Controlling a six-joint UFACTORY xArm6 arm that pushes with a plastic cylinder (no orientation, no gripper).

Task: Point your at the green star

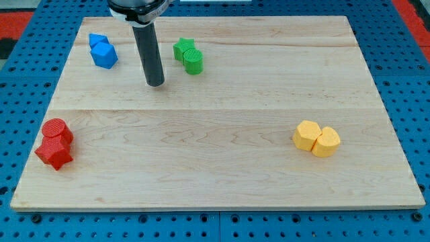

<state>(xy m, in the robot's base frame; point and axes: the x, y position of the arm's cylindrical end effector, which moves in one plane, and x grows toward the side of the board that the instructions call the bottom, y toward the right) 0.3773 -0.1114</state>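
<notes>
The green star [183, 48] lies near the view's top, left of centre, touching a green round block [194, 62] just below and to its right. My tip [155, 83] rests on the board to the left of and below the green star, a short gap away from both green blocks. The dark rod rises from the tip toward the view's top edge.
Two blue blocks [103, 52] sit touching at the top left. A red round block [56, 130] and a red star [54, 152] sit at the left edge. Two yellow blocks [316, 138] sit at the lower right. The wooden board [222, 154] lies on a blue pegboard.
</notes>
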